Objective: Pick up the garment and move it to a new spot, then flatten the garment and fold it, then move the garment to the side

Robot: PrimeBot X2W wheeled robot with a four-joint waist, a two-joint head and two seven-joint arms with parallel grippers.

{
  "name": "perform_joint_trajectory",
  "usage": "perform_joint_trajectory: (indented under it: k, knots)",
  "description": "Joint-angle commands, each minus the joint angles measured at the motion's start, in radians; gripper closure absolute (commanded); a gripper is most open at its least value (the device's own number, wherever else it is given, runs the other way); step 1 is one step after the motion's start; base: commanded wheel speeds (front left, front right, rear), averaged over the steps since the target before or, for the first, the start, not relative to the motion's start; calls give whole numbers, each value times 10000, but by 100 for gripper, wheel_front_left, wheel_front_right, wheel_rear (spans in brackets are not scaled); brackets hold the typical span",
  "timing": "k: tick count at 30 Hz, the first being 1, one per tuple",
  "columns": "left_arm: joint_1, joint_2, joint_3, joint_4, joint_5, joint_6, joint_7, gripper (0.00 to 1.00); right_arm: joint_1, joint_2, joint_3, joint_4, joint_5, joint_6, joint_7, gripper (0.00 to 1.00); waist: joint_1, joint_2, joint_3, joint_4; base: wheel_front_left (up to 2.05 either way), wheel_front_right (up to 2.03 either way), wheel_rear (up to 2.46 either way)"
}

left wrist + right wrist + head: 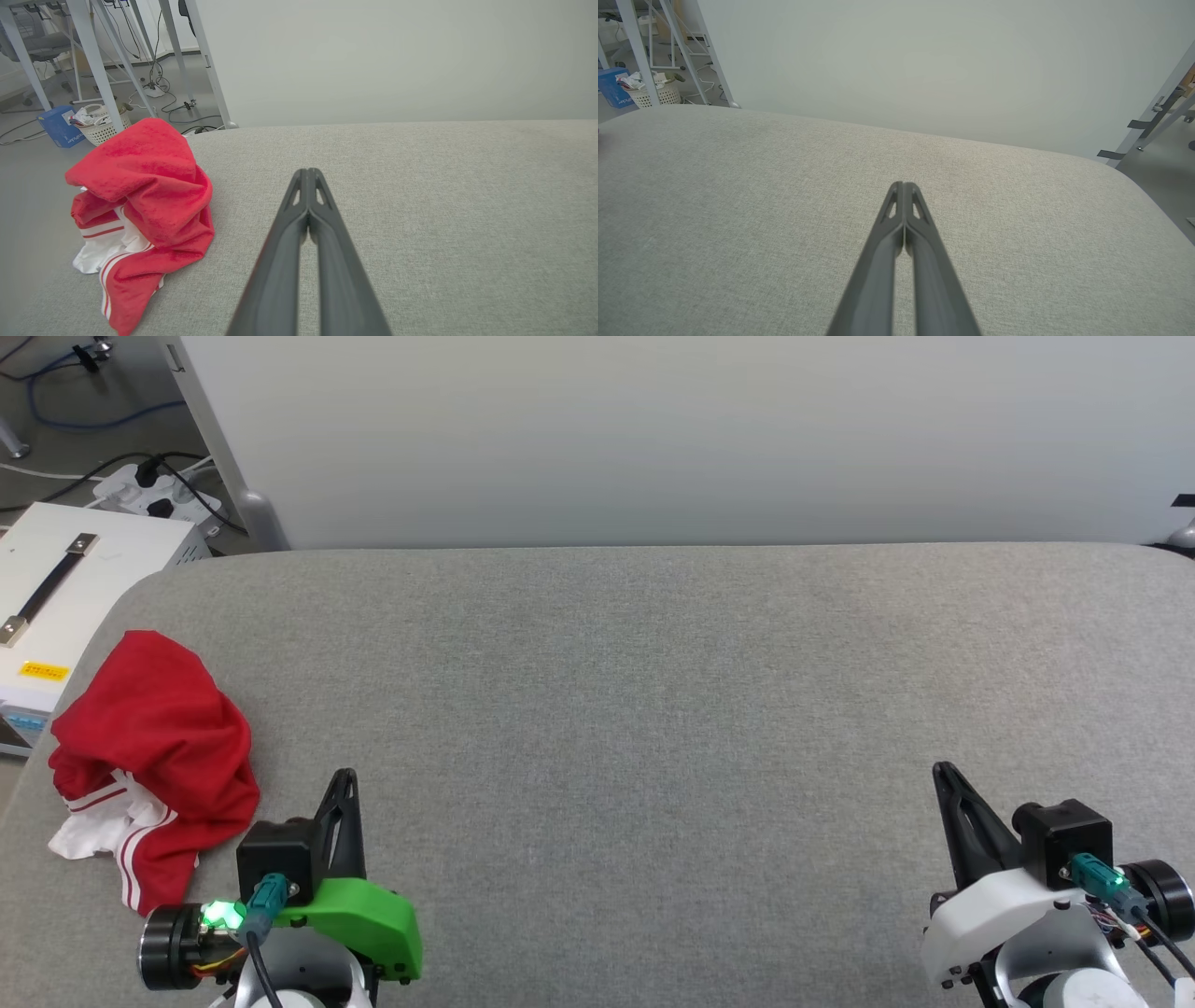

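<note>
The garment (154, 756) is a crumpled red heap with white, red-striped trim showing at its near side, lying by the left edge of the grey padded table (653, 709). In the left wrist view the garment (145, 205) sits left of my fingers, a short gap away. My left gripper (345, 777) rests at the lower left, just right of the heap, shut and empty; its tips (308, 171) press together. My right gripper (941, 770) is at the lower right, far from the garment, shut with nothing in it, tips (903, 184) meeting over bare fabric.
A pale panel wall (653, 429) stands behind the table's far edge. A white box with a handle (56, 588) sits off the left edge, beside a power strip and cables (159, 490). A white basket (100, 123) and a blue box (58, 126) stand on the floor.
</note>
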Motion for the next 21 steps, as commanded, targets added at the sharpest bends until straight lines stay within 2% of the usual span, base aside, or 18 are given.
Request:
perform_joint_trajectory:
  k: [1,21]
  knots:
    - [-144,-43,7,11,95,-37,-9,100,-163,13,7,-30,-97,-9,32,100,0,0,0,0,0,0,0]
    - [-144,-43,7,11,95,-37,-9,100,-163,13,7,-30,-97,-9,32,100,0,0,0,0,0,0,0]
